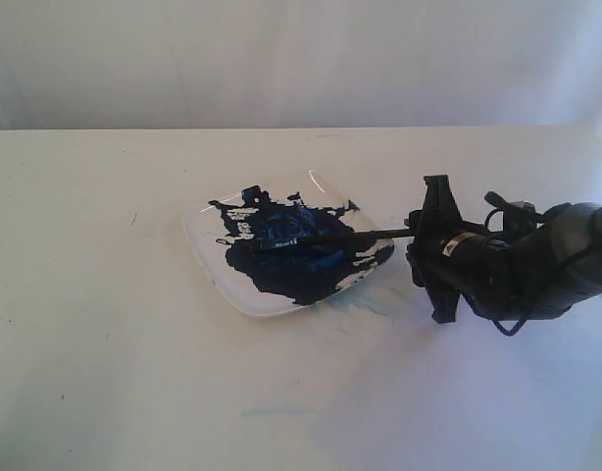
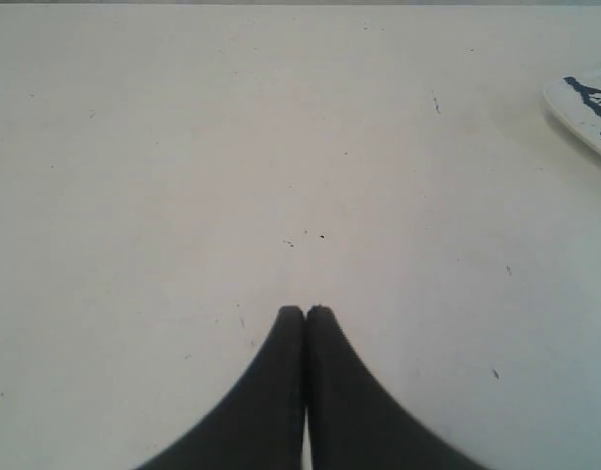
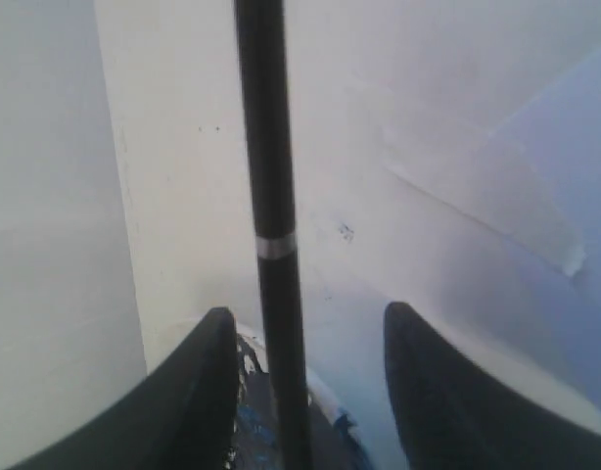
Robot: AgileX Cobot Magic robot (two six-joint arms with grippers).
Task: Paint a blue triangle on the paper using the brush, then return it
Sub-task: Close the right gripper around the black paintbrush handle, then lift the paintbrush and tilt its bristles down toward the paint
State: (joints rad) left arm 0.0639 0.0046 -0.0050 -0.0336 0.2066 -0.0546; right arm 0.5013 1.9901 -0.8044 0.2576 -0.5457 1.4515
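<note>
Brush [image 1: 330,236] is laid across the square paint plate [image 1: 208,260], right gripper [image 1: 430,247] is spread wide around its handle
Bristle end is sunk in the dark blue paint; the handle is run off the plate's edge between the parted jaws, gripped by neither. The paper [image 1: 458,392] is laid flat on the table [image 1: 85,294] just beside the plate. Left gripper [image 2: 305,311] is pressed closed, nothing held, well apart from the plate
</note>
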